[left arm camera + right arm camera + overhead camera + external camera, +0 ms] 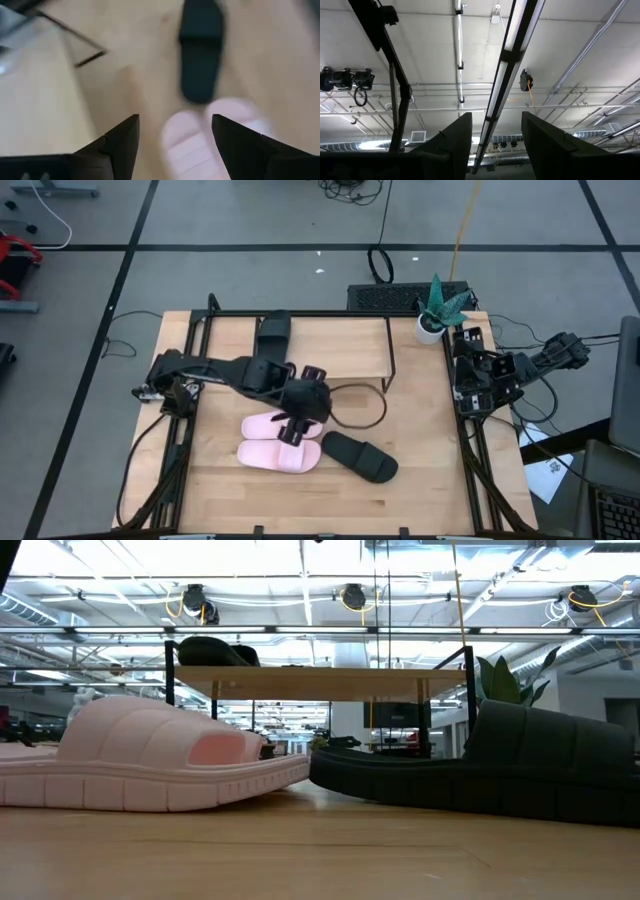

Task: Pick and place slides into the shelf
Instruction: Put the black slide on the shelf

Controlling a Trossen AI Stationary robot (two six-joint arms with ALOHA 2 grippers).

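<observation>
Left pincer [293, 430] part open, empty, over pink slides [280, 455] mid-counter, black slide [360, 457] beside; right pincer [496, 145] parted, empty, at right edge.

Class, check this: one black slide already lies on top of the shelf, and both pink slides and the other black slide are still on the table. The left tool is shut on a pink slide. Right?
Not quite. The left wrist view shows the left tool open above a pink slide, holding nothing. The rest stands: black slide on the shelf, other black slide on the table.

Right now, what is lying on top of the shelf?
One black slide lies on the shelf top board, near its left end. The rest of the board is bare. The space under the board is covered from above.
</observation>
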